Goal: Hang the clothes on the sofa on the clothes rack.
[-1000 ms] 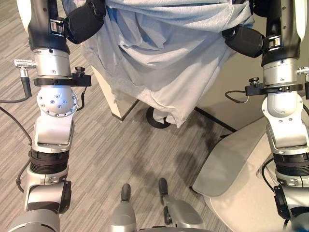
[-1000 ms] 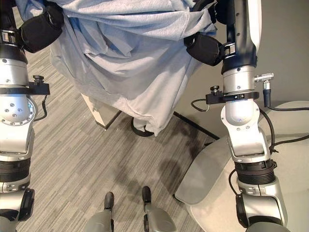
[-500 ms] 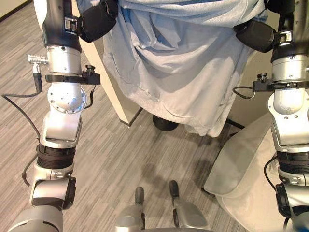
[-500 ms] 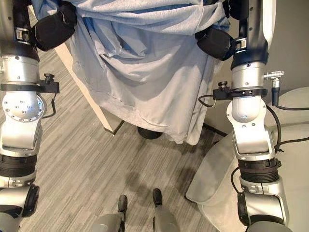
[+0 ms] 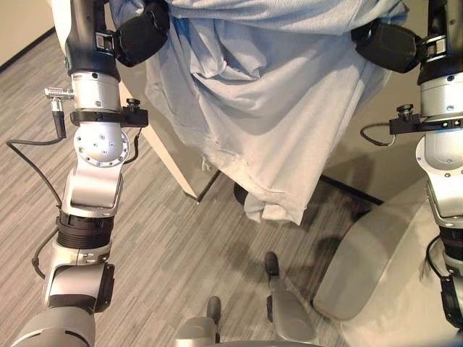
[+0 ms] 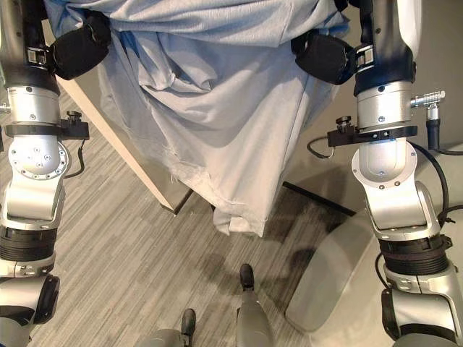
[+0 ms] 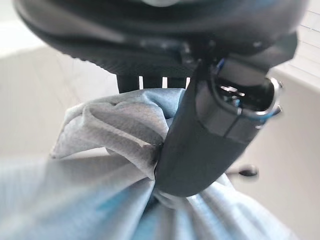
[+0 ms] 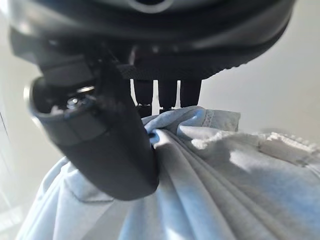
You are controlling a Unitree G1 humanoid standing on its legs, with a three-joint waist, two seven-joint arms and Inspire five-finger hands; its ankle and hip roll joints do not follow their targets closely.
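While I have the pale blue garment [image 5: 268, 108] lifted between both raised arms, the job in hand is, as I judge it, carrying it across to the clothes rack, so I want to hold the two grips level and apart to keep the cloth spread and its upper edge taut enough to drape. Its lower hem hangs free, clear of the grey wood-grain floor [image 5: 159, 253], beside a light panel [image 5: 177, 163] and above a dark round base [image 5: 242, 194] that may belong to the rack, though I cannot tell. A pale upholstered seat [image 5: 376, 282], probably the sofa, lies to my right, with no cloth resting on it. I would move slowly and keep the hem from snagging on the panel's corner. In the left wrist view, my left hand [image 7: 210, 130] has its thumb clamped down on a bunched fold of the garment, the fingers curled behind it. In the right wrist view, my right hand [image 8: 107, 145] does likewise, thumb pressed into a gathered ridge of cloth against the fingers, a narrow pinch, nothing loose.
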